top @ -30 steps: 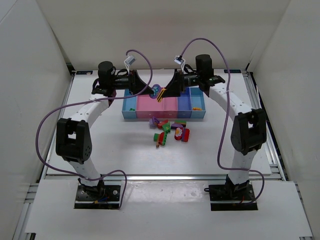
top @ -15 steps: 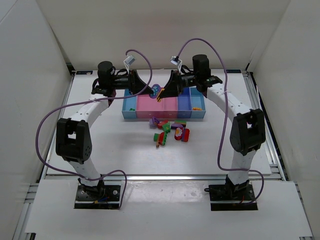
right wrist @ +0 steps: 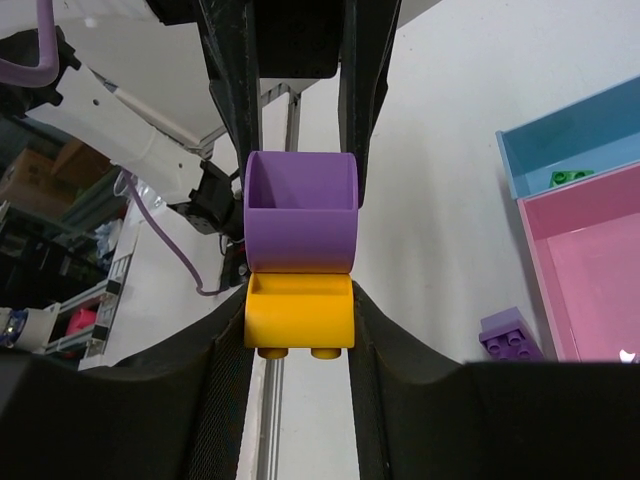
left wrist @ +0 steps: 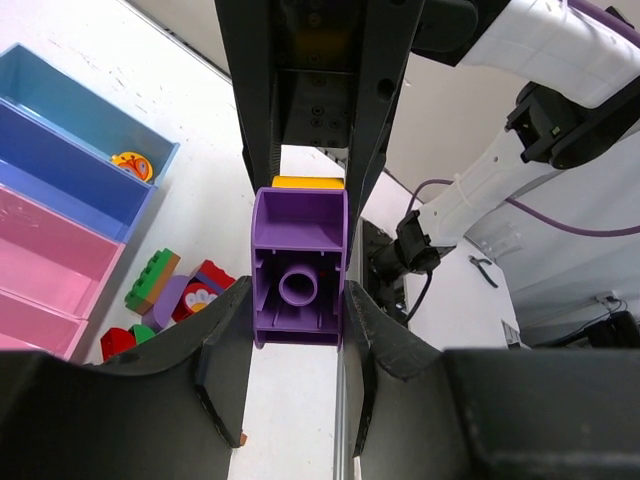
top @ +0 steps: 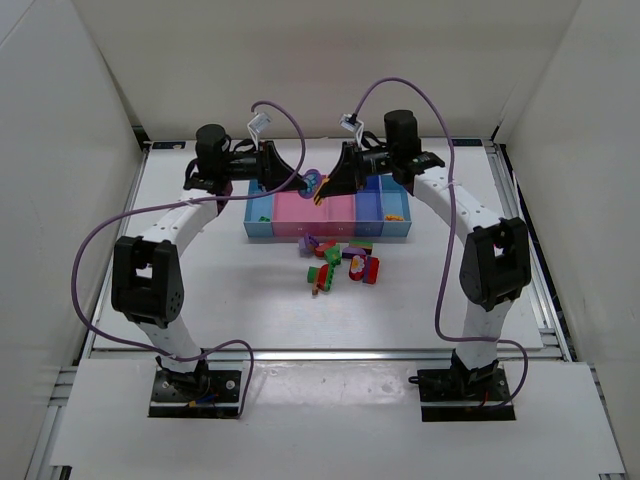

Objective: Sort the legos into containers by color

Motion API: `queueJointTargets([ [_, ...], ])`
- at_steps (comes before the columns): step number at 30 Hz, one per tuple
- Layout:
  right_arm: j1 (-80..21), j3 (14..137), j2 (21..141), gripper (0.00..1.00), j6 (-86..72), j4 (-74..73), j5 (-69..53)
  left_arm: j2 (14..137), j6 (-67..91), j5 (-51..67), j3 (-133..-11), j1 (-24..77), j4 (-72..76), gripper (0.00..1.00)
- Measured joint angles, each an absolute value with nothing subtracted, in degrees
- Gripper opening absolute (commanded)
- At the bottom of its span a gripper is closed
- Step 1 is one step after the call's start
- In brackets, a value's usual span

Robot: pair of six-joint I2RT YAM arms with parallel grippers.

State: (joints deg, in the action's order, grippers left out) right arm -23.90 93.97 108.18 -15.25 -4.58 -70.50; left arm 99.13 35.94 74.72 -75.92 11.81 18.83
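Observation:
A purple lego point(top: 313, 180) joined to a yellow lego point(top: 321, 192) hangs above the pink bins of the containers point(top: 330, 236). My left gripper point(top: 308, 181) is shut on the purple lego point(left wrist: 298, 270), with the yellow one point(left wrist: 308, 182) showing behind it. From the other side my right gripper point(top: 323, 188) is shut on the yellow lego point(right wrist: 298, 312), which sits under the purple one point(right wrist: 300, 215). Several loose legos point(top: 340, 262) lie in a pile on the table in front of the bins.
An orange lego point(left wrist: 131, 163) lies in the far right light blue bin and a green lego point(right wrist: 565, 178) in the left light blue bin. A purple lego point(right wrist: 512, 335) sits on the table near the pink bin point(right wrist: 590, 270). White walls enclose the table.
My right gripper has moved slightly left to meet the left one and has shut on the yellow lego. The left gripper has kept its hold on the purple lego.

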Motion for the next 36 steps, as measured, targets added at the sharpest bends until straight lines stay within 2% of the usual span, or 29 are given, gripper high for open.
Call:
queueJointTargets([
  [10, -23.5, 89.8, 104.0, 0.00, -8.6, -8.8, -68.2, 99.4, 35.4, 75.0, -77.0, 11.4, 18.5, 0.15],
  [17, -19.6, 85.1, 100.7, 0.00, -2.4, -15.8, -68.7, 100.9, 36.1, 70.3, -83.9, 4.1, 19.6, 0.15],
  [21, -17.5, 83.5, 100.6, 0.00, 0.8, -18.9, -65.6, 100.9, 36.0, 69.3, -84.3, 3.8, 19.7, 0.14],
  [24, -16.0, 83.0, 100.6, 0.00, 1.7, -20.7, -59.2, 100.8, 34.9, 67.9, -84.2, 4.4, 18.6, 0.11],
  [28, -14.4, 83.3, 100.6, 0.00, 1.7, -22.8, -44.1, 99.7, 30.0, 62.6, -82.8, 4.7, 13.1, 0.10],
  [36, -14.3, 84.7, 100.6, 0.00, 0.5, -25.1, -21.2, 92.9, 15.7, 43.4, -81.0, 7.6, -1.8, 0.10],
])
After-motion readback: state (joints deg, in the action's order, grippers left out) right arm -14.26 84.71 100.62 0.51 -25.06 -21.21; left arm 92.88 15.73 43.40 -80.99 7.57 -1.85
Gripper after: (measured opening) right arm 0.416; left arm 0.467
